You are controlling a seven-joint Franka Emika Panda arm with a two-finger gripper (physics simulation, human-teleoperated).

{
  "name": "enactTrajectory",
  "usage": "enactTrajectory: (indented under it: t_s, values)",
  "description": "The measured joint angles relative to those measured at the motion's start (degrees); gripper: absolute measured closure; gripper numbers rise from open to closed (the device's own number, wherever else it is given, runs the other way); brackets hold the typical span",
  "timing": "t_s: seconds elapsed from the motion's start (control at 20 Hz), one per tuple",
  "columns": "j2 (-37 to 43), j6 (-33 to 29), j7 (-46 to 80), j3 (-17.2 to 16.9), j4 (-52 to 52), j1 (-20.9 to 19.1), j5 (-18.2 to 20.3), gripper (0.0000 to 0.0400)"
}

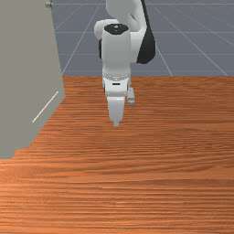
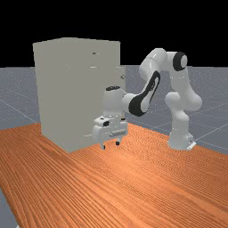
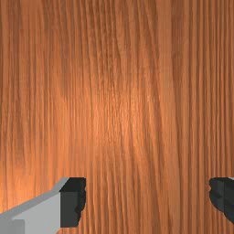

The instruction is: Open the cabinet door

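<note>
Pale grid lines are crossing a dark grey floor beyond the bench, whose orange-brown wood is running under everything here. Rising from it, a tall grey cabinet is taking up the front view's left edge and the far view's left half; a narrow panel is jutting past its side, carrying a small knob. That bulk is standing beside the gripper, apart from it, with the knob sitting higher than the fingertips. The arm is bending over and reaching down, the gripper hovering above the bench and pointing downward, its two fingers standing wide apart with bare wood showing between them.
</note>
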State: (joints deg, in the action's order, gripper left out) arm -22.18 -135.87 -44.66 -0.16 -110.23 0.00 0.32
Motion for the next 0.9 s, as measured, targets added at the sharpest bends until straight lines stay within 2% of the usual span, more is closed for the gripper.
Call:
enactTrajectory:
  t_s: [0.05, 0.1, 0.2, 0.25, 0.3, 0.35, 0.4, 0.5, 0.6, 0.9]
  values:
    - [0.0, 0.7, 0.4, -0.6, -0.3, 0.2, -1.0, 0.0151]
    - [0.1, 1.6, 1.8, -1.3, -0.6, 0.2, -1.4, 0.0092]
    - [0.4, 2.6, 3.0, -2.0, -0.9, 0.0, -1.7, 0.0034]
    - [6.3, 11.5, 12.7, -3.4, -5.0, 0.4, -2.9, 0.0175]
    - [13.0, 19.5, 22.4, -4.6, -5.2, 0.3, -3.0, 0.0263]
    - [17.4, 24.8, 32.3, -5.5, -4.2, 0.0, -2.7, 0.0316]
    - [19.8, 28.4, 42.6, -6.1, -3.5, -0.4, -2.2, 0.0349]
    - [20.9, 33.3, 63.4, -6.8, -2.1, -0.9, -0.1, 0.0381]
    - [20.5, 35.7, 73.5, -7.3, -1.4, -1.3, 1.7, 0.0393]
    - [21.7, 37.4, 79.2, -7.4, -1.1, -1.5, 2.7, 0.0400]
